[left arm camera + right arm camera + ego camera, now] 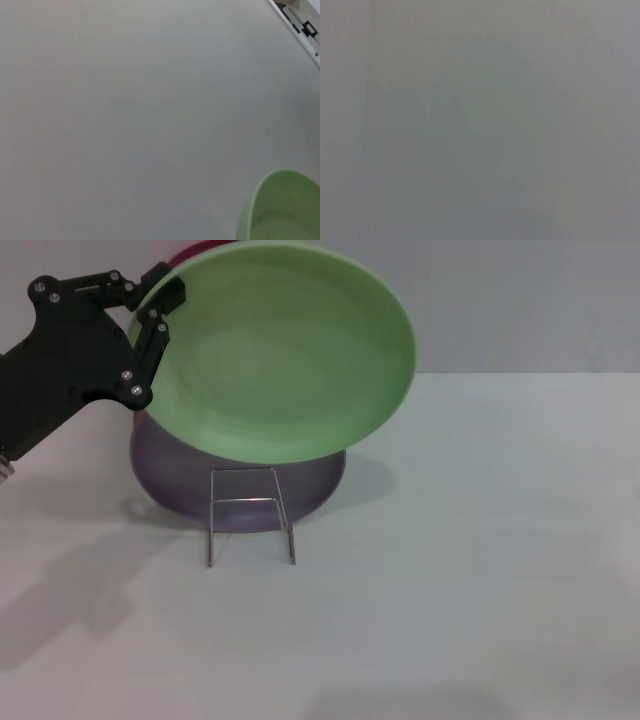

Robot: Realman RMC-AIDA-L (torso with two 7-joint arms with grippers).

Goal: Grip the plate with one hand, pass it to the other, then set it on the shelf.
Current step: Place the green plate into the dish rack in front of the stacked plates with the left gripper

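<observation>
White tabletop (480,590) is seen filling the lower part of the head view, with a plain pale wall (520,300) behind it at twelve o'clock. Across this surface soft shadows are cast at the eight o'clock side.

The plate (275,350), pale mint-green and round, is held raised off the table and tilted so that its shallow inner face is turned toward the camera; it is seen toward eleven o'clock in the head view, and its lower edge overlaps a lilac plate (180,485) behind and below it. A sliver of a red rim (195,252) is visible at the plate's upper edge, at about eleven o'clock of it. In the left wrist view only a curved part of the plate (280,210) is shown, against a blank grey surface.

The left gripper (158,325) is clamped onto the plate's rim at the plate's nine o'clock side, with one black finger laid over the front face and the other seen behind the rim; its black arm runs off toward the nine o'clock edge of the view.

The shelf (250,515), a thin silver wire rack, stands on the table at the plate's six o'clock, just in front of the lilac plate and apart from the held plate.

The right gripper is not shown in any view; only a blank grey field is given by the right wrist view.
</observation>
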